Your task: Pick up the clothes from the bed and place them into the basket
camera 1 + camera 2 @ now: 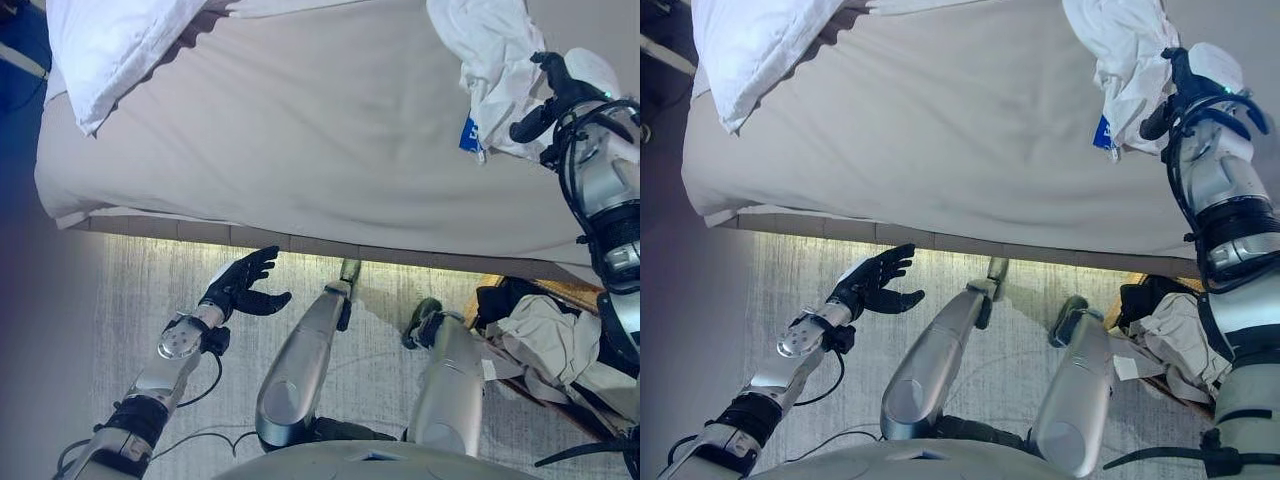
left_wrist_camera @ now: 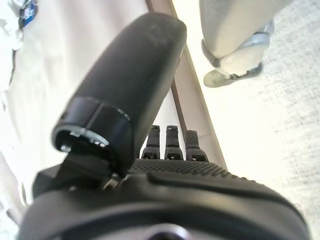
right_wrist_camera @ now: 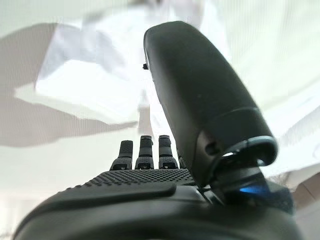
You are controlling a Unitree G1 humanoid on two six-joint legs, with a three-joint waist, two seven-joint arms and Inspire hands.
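A white garment (image 1: 490, 55) with a blue tag lies crumpled on the beige bed (image 1: 300, 130) at its far right. My right hand (image 1: 556, 92) rests at the garment's right edge, fingers straight and thumb out; the right wrist view shows the white cloth (image 3: 100, 85) spread just past the fingers (image 3: 146, 150), with nothing gripped. The basket (image 1: 575, 292) stands on the floor at the lower right, below the bed's edge, with a pale garment (image 1: 550, 340) and a dark one (image 1: 500, 300) inside. My left hand (image 1: 240, 285) hovers open and empty over the carpet by the bed's near edge.
A white pillow (image 1: 110, 50) lies on the bed's far left corner. The bed's near edge (image 1: 300, 240) runs across the view above grey carpet (image 1: 130, 290).
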